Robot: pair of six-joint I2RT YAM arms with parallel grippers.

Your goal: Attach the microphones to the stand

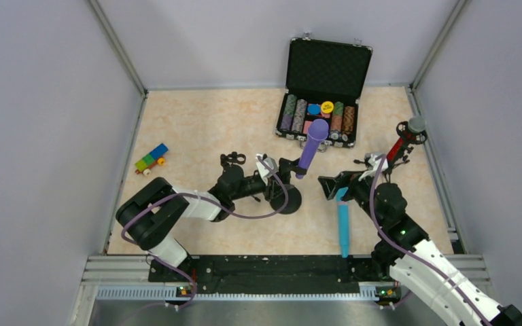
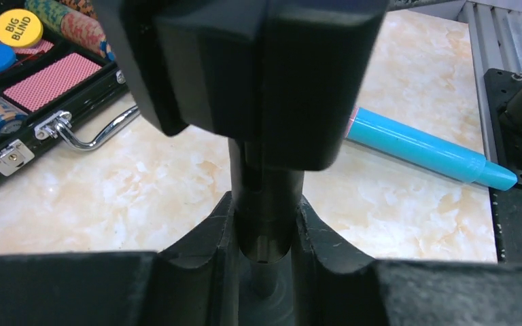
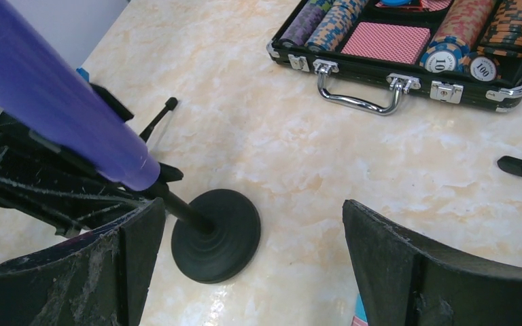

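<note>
The purple microphone [image 1: 310,148] sits tilted in the clip of a black stand with a round base [image 1: 287,199]. My left gripper [image 1: 272,180] is shut on that stand's pole [image 2: 266,183], just below the clip; its fingers [image 2: 207,238] press both sides. The teal-blue microphone [image 1: 343,227] lies flat on the table, also seen as a teal-blue microphone [image 2: 421,148] in the left wrist view. My right gripper [image 1: 336,187] hovers open over its far end, holding nothing. The red microphone [image 1: 399,148] with a grey head rests in a second stand's clip at the right.
An open poker-chip case [image 1: 319,92] stands at the back, its handle [image 3: 357,92] facing me. A toy block train [image 1: 151,158] lies at the left, a small black clip piece [image 1: 232,160] near the left arm. Walls close in the table.
</note>
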